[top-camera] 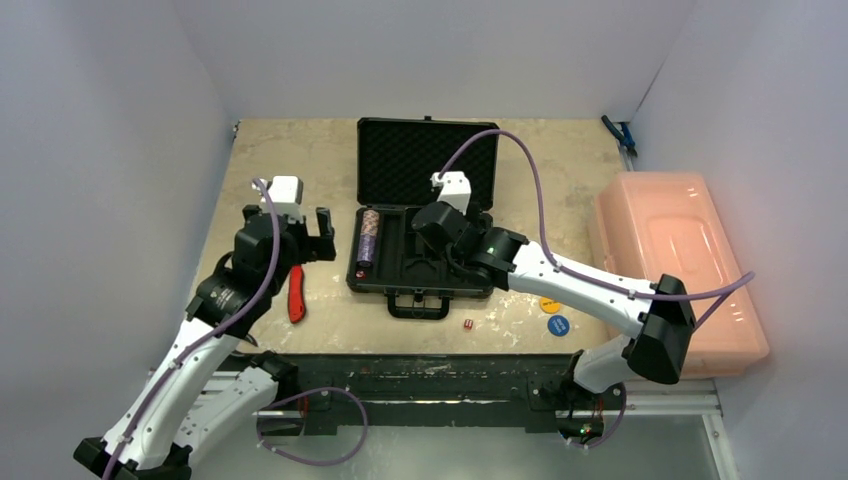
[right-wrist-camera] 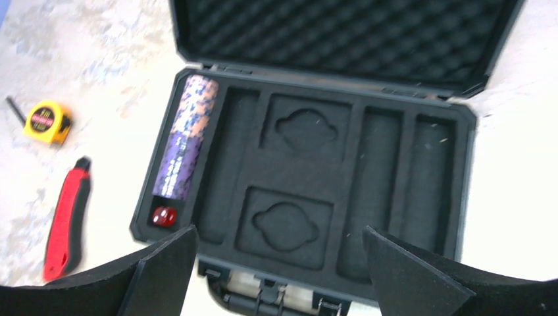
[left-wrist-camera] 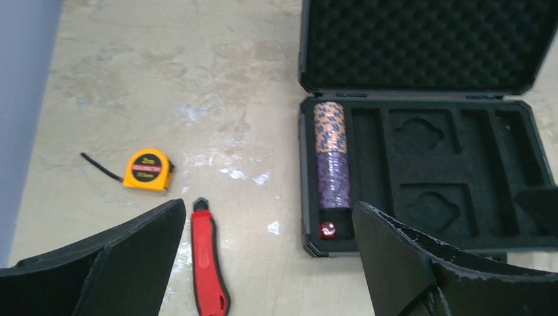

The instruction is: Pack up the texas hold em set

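**Open poker case, both grippers empty**

The black briefcase (top-camera: 398,250) lay open at mid-table, its foam-lined lid raised on the far side. The leftmost tray slot held a row of orange and purple chips (right-wrist-camera: 184,135), with a red die (right-wrist-camera: 163,216) at its near end. A second die (top-camera: 467,323), a yellow disc (top-camera: 549,304) and a blue disc (top-camera: 557,325) lay on the table near the case's right near corner. The right gripper (right-wrist-camera: 279,230) hung over the tray, fingers wide apart and holding nothing. The left gripper (left-wrist-camera: 268,210), likewise spread and empty, hung left of the case above a red-handled knife (left-wrist-camera: 209,263).
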You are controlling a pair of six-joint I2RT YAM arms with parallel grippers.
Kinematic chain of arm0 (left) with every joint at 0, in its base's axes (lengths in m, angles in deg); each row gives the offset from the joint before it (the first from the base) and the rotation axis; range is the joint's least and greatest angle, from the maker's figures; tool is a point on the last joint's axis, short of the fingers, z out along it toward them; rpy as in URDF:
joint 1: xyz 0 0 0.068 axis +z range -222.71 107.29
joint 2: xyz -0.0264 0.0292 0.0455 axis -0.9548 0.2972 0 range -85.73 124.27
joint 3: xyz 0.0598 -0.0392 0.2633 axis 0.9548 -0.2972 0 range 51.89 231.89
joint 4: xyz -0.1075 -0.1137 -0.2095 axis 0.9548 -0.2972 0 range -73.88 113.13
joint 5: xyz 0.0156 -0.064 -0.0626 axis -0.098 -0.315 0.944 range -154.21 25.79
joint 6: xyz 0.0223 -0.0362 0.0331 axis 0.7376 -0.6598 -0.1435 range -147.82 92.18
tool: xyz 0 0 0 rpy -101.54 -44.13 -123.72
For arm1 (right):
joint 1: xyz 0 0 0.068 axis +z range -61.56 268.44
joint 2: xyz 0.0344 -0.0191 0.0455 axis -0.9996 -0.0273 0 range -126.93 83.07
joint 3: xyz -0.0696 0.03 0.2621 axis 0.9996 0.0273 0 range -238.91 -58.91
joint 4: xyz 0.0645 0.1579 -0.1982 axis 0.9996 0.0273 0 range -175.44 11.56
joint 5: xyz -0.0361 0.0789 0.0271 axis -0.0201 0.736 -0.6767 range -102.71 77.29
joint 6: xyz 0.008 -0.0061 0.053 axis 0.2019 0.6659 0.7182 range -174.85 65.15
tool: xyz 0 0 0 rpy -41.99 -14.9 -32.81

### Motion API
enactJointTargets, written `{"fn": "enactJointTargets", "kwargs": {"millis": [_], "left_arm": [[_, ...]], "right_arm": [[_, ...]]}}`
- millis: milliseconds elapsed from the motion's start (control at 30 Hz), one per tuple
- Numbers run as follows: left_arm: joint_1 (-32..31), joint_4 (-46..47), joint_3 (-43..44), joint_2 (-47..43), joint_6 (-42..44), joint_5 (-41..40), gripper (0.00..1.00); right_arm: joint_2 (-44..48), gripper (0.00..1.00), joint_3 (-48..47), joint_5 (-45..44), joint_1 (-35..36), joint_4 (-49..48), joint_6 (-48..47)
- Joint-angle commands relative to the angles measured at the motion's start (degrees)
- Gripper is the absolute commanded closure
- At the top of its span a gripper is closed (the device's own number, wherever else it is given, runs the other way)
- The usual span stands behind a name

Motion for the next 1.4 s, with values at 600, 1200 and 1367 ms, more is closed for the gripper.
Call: {"fn": "enactJointTargets", "kwargs": {"millis": [600,1200,1367], "left_arm": [[-9.8,-1.1,5.1,15.1,-7.2,21.6,0.0],[-21.7,4.3,4.6,21.4,-8.9,21.1,0.1],[-27.7,6.7,5.1,25.3,-11.7,17.2,0.12]], "right_arm": [[8.7,0.01,7.1,-13.2,-4.6,2.9,0.6],[19.4,0.01,12.4,-10.4,-13.2,-0.2,-3.4],[21.2,0.01,11.5,-12.8,-14.2,3.7,-2.0]]}}
